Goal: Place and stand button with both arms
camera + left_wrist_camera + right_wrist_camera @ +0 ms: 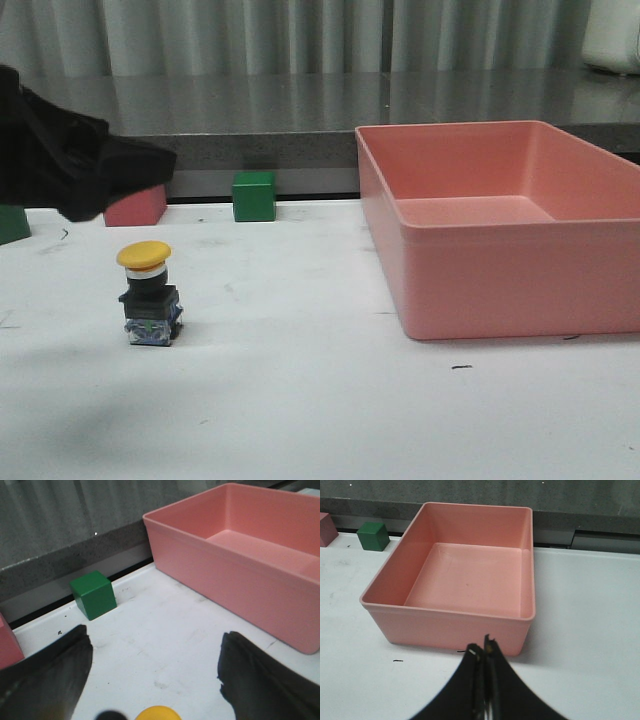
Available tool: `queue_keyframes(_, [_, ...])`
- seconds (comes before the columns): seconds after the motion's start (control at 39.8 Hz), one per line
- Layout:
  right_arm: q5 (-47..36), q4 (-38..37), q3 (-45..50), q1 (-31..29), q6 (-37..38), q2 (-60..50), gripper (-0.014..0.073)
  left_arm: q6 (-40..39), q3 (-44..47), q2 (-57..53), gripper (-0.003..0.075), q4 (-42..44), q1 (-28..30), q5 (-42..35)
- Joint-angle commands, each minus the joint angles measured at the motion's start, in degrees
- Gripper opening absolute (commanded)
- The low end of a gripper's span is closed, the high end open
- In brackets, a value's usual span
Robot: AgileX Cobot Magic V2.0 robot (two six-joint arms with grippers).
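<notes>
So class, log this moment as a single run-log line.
button: upright on table, yellow cap up, untouched | left gripper: open above button | right gripper: shut, empty, near pink bin | bin: empty

— How many items sit on the table point(320, 420)?

— One button point(150, 295), one pink bin point(500, 225), two green cubes point(253, 195) point(12, 224), and one pink block point(135, 207).

— And the robot?

— Two end effectors: left point(155, 675), right point(484, 680).
</notes>
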Motion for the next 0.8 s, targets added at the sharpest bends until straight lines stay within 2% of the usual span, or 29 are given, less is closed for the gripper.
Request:
queue_keyframes(0.0, [-4.47,-1.24,-1.51,-0.23,-0.46,0.4,-0.0062,-4.17,-0.95,-6.93,0.0515,-0.77,-1.87,2.19])
queue_keyframes(0.1, [-4.47,-1.24,-1.51,-0.23,-0.46,0.4,-0.0062,-6.63,-0.95,-12.8,0.0507,-0.77,-3.58,9.63])
queue_keyframes(0.18, [-4.47,-1.24,-1.51,-0.23,-0.46,0.4,-0.0062,-7.23,-0.95,-17.13,0.0463,-0.77,-4.74,16.56])
queue_keyframes(0.28, [-4.47,-1.24,-1.51,-0.23,-0.46,0.4,-0.0062,-7.36,-0.95,-24.35,0.0354,-1.22,-6.44,25.33])
queue_keyframes(0.4, [-4.47,-1.24,-1.51,-0.23,-0.46,0.4,-0.0062,-7.48,-0.95,-33.72,0.0193,-3.99,-8.17,31.57])
queue_keyframes(0.5, [-4.47,-1.24,-1.51,-0.23,-0.46,0.4,-0.0062,-7.48,-0.95,-40.91,0.0082,-4.38,-8.95,36.71])
queue_keyframes(0.6, [-4.47,-1.24,-1.51,-0.23,-0.46,0.4,-0.0062,-7.48,-0.95,-48.91,-0.002,-8.33,-9.18,42.9])
queue_keyframes(0.78, [-4.47,-1.24,-1.51,-0.23,-0.46,0.4,-0.0062,-7.48,-0.95,-60.16,-0.002,-10.33,-9.18,52.01])
